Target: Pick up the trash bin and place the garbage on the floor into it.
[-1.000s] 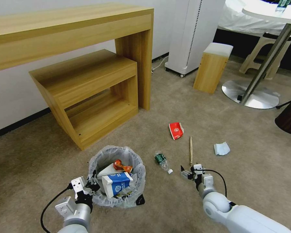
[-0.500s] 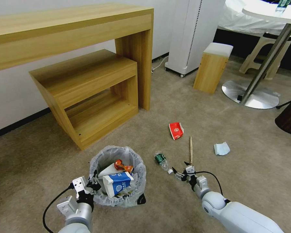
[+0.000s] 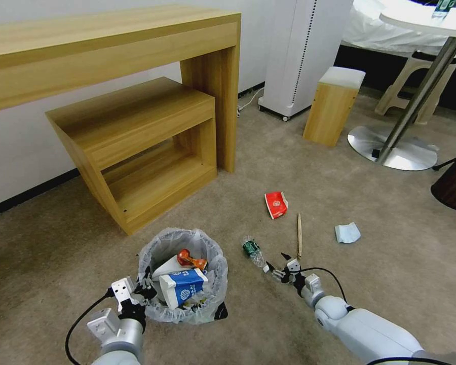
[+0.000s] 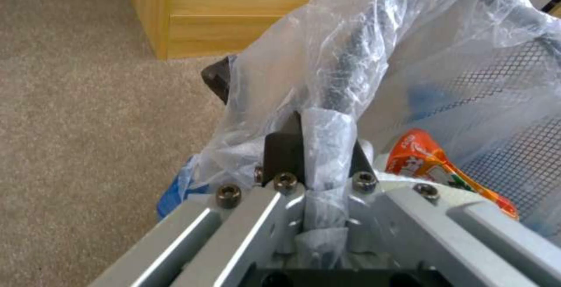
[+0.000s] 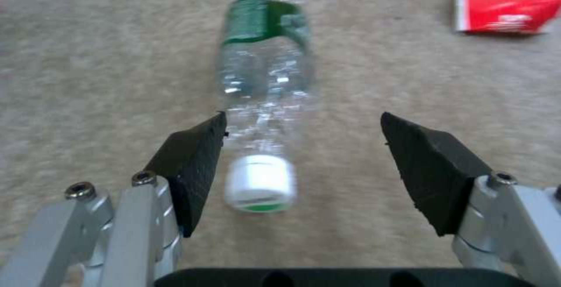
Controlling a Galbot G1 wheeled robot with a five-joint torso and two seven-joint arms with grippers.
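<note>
Straddling bottle [image 5: 264, 98], right pincer [image 5: 301, 173] agape

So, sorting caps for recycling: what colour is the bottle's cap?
White, with a green ring beneath; the bottle cap shows best in the right wrist view.

No legible text, print on carton [image 3: 185, 287] and wrapper [image 3: 276, 204] too blurred

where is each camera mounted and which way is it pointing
Head view: on the head, looking down at the carpet, both arms in view.
Left wrist view: on the left arm, facing the trash bin; left pincer shut on its lined rim.
Right wrist view: on the right arm, low over the floor; right pincer open around the bottle.
Shared: the bottle and red wrapper in head and right wrist views.
</note>
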